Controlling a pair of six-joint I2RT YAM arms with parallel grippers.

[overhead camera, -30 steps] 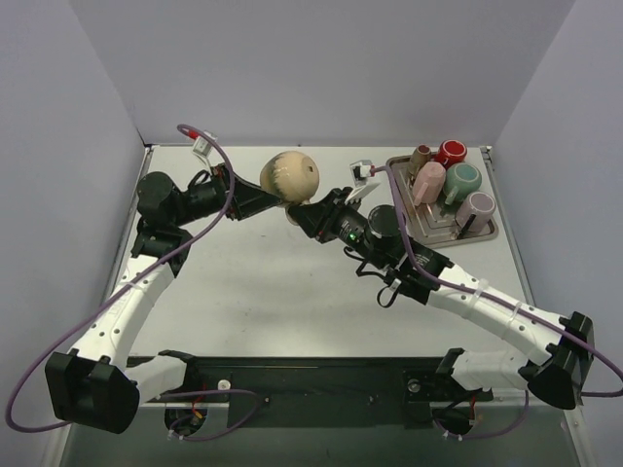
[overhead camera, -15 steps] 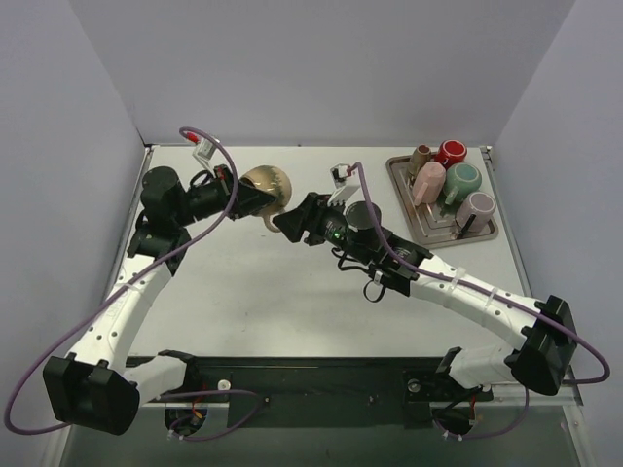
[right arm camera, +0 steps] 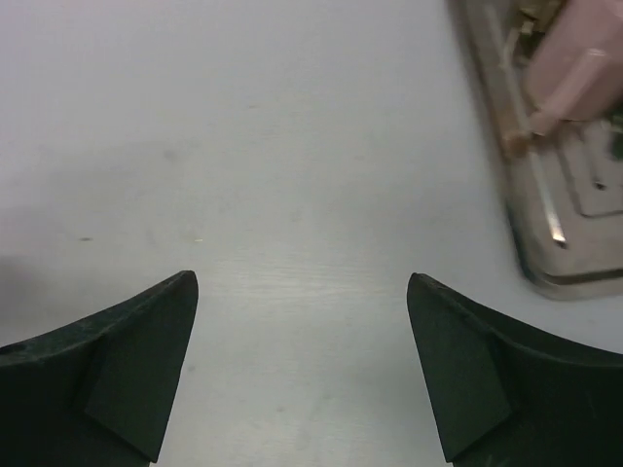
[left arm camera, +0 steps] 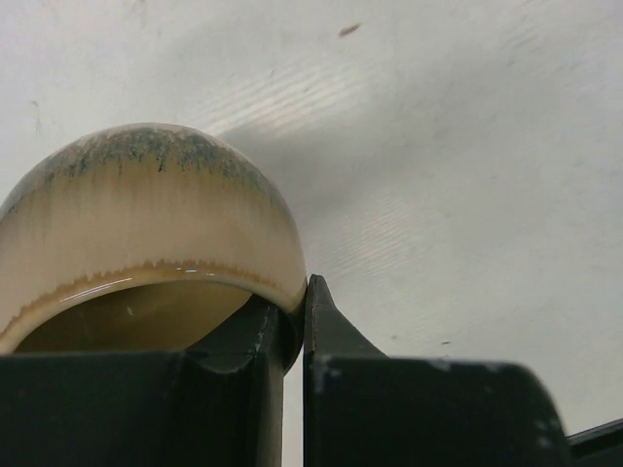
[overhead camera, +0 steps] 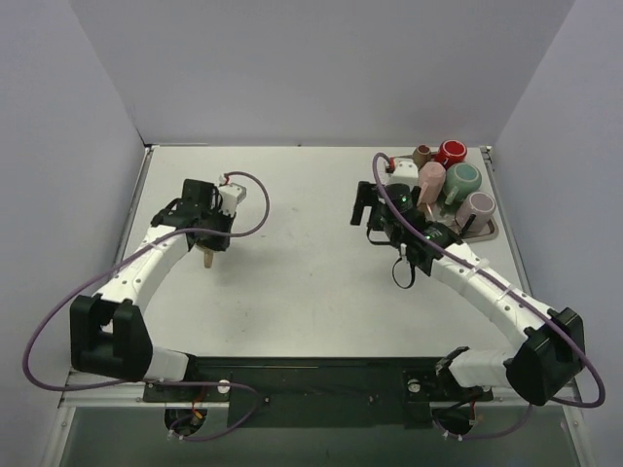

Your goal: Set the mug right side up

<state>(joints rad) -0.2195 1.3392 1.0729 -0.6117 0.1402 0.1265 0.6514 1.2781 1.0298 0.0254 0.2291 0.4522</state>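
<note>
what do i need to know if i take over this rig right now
Left gripper: jaws shut on the rim wall of the beige glazed ceramic mug, one inside and one outside, over the white table.
Right gripper: jaws open and empty, above bare table beside the metal tray.
Done: the mug's opening faces the left wrist camera, so it looks turned mouth-up, or nearly so.
Left: check that the mug sits on the table (I cannot tell from here), then release and withdraw.
</note>
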